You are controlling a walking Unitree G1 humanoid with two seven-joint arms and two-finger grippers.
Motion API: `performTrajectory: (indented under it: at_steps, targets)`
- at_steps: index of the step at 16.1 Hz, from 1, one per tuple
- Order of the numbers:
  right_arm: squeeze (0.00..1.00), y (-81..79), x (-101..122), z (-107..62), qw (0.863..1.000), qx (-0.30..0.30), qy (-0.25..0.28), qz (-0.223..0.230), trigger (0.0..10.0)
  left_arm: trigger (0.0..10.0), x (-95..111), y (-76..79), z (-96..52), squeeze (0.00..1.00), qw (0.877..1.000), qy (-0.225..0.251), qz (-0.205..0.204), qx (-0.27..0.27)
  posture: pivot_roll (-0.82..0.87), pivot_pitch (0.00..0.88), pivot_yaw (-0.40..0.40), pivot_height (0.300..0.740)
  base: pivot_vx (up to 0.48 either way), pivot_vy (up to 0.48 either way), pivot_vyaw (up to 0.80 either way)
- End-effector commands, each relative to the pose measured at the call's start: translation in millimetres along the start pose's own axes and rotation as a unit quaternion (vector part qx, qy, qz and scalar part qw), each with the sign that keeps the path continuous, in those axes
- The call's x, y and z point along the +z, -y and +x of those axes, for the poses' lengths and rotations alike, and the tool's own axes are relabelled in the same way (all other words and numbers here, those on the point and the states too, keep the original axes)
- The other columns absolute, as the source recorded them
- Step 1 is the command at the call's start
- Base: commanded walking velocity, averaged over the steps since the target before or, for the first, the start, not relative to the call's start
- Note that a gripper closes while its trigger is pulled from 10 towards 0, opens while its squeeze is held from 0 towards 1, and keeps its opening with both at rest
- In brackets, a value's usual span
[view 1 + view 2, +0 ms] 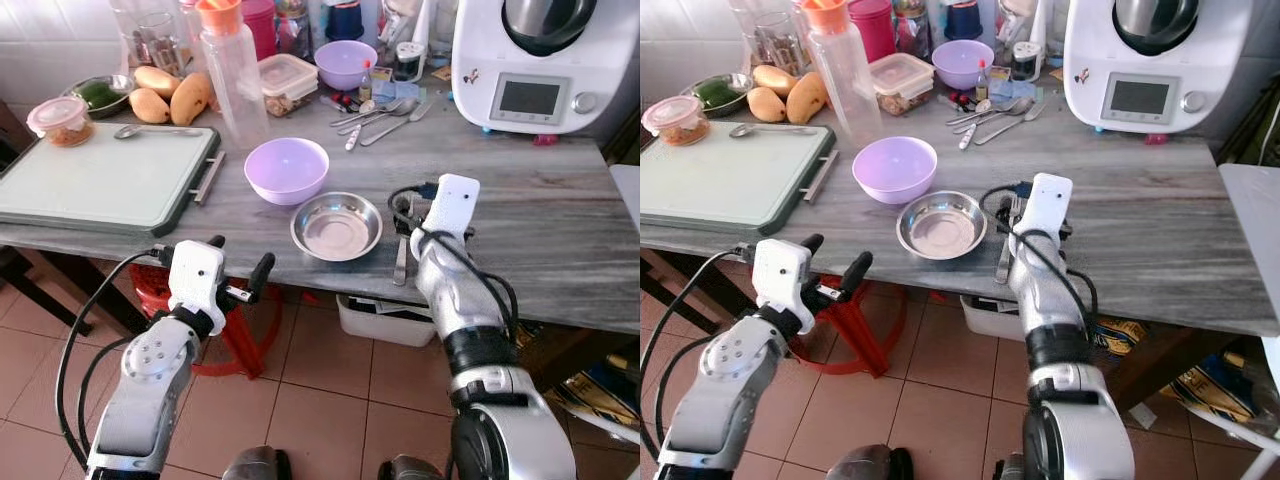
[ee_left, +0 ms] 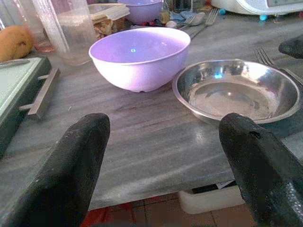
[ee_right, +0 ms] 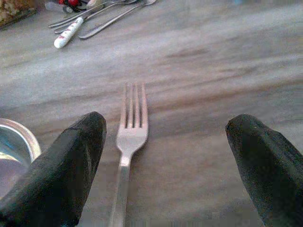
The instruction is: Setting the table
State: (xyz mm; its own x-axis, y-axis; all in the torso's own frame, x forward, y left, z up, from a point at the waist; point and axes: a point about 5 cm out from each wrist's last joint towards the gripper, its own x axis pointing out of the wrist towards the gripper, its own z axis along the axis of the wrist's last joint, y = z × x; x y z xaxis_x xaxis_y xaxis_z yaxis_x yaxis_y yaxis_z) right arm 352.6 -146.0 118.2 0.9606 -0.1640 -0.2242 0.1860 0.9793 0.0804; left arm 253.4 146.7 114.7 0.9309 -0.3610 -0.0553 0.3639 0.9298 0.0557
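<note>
Two lilac plastic bowls stand on the grey wood-grain tabletop, one near the front edge (image 1: 286, 168), one at the back edge (image 1: 345, 62); one shallow round steel dish (image 1: 336, 226); one steel fork (image 3: 128, 156) beside it. Three yellow mangoes (image 1: 168, 96); one pale green cutting board (image 1: 105, 180); two lidded plastic containers (image 1: 287, 82) (image 1: 62, 120).

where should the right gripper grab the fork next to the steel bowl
Grip the fork across its narrow handle, just behind the tines, coming straight down. It lies flat on the table, beside the steel bowl; the open right gripper already straddles it.
</note>
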Motion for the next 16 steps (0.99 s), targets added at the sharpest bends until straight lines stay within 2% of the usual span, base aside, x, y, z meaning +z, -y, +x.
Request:
performTrajectory:
  at_steps: [1,3,5,7,8,9,10,12,13,16]
  targets:
    - [1.0,-0.9,8,-1.8,1.0,0.002,0.023,-0.007,10.0,10.0,-2,-0.2,0.3,0.0,1.0,-0.003,0.005,0.004,0.01,0.0,0.05,0.74,0.0,0.0,0.0]
    - [1.0,1.6,10,-5.2,0.999,0.003,0.04,-0.012,10.0,10.0,-2,0.5,1.1,0.0,1.0,0.001,0.004,0.008,0.01,0.0,0.048,0.74,0.0,0.0,0.0]
    - [1.0,21.9,18,-34.9,0.99,0.027,0.128,-0.05,10.0,10.0,1,-0.6,14.3,0.0,0.997,0.024,0.012,0.072,-0.02,0.0,0.035,0.74,0.0,0.0,0.0]
    - [1.0,30.7,17,-47.5,0.985,0.024,0.152,-0.075,10.0,10.0,2,0.3,17.4,0.0,0.996,0.033,0.01,0.077,-0.04,0.0,0.032,0.74,0.0,0.0,0.0]
    - [0.67,36.1,15,-59.0,0.983,0.02,0.163,-0.084,10.0,10.0,1,0.5,18.6,0.0,0.996,0.033,0.009,0.087,-0.05,0.0,0.03,0.74,0.0,0.0,0.0]
    - [0.14,38.9,14,-69.6,0.979,0.022,0.174,-0.101,10.0,10.0,0,0.2,19.3,0.0,0.995,0.033,0.01,0.098,-0.06,0.0,0.03,0.74,0.0,0.0,0.0]
    - [0.0,43.0,10,-80.4,0.978,0.015,0.176,-0.113,10.0,10.0,-2,-0.1,19.9,0.0,0.994,0.034,0.01,0.108,-0.06,0.0,0.031,0.74,0.0,0.0,0.0]
    - [0.0,48.6,3,-93.8,0.977,0.007,0.176,-0.121,10.0,10.0,-5,-1.5,19.5,0.0,0.992,0.032,0.003,0.119,-0.06,0.0,0.033,0.74,0.0,0.0,0.0]
    - [0.0,50.7,0,-101.1,0.98,0.004,0.174,-0.101,10.0,10.0,-5,-2.9,19.4,0.0,0.992,0.032,0.002,0.12,-0.07,0.0,0.041,0.74,0.0,0.0,0.0]
    - [0.0,56.7,-6,-105.8,0.984,-0.029,0.152,-0.082,10.0,10.0,-3,-6.1,21.1,0.0,0.991,0.034,-0.003,0.128,-0.07,0.0,0.045,0.74,0.0,0.0,0.0]
